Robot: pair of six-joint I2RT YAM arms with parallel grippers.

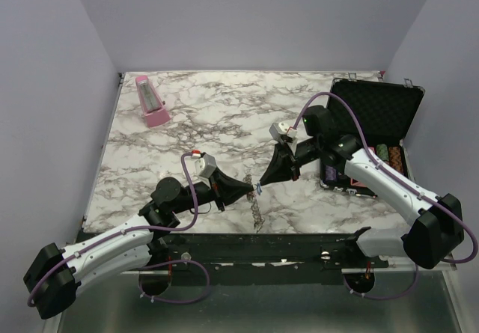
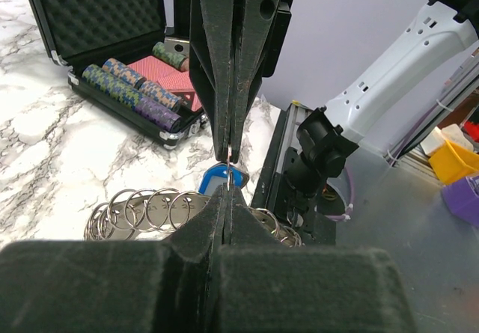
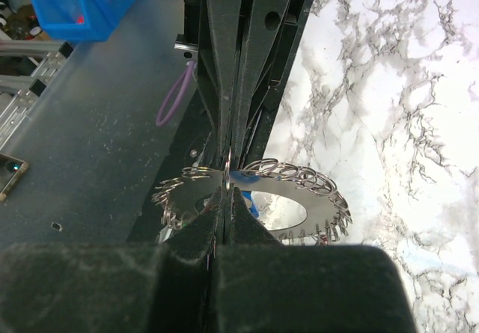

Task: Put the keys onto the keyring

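Left jaws clamp the blue key (image 2: 217, 177), right jaws clamp the keyring (image 3: 191, 196) (both aloft above the desk's (image 1: 187, 123) near edge): best steady the ring and ease the key onto a loop.

The desk (image 1: 224, 123) has a white marble-pattern top with grey veining. A pink wedge-shaped object (image 1: 152, 102) stands near its far left corner. An open black case (image 1: 374, 112) lies at the right edge, its lid lined with dark egg-crate foam. The case tray holds rows of poker chips (image 2: 138, 90) laid on edge, with red card decks (image 2: 161, 72) just beside them. Off the desk: a blue bin (image 3: 82, 4), a yellow bin (image 2: 453, 161), a purple bin (image 2: 465, 198)
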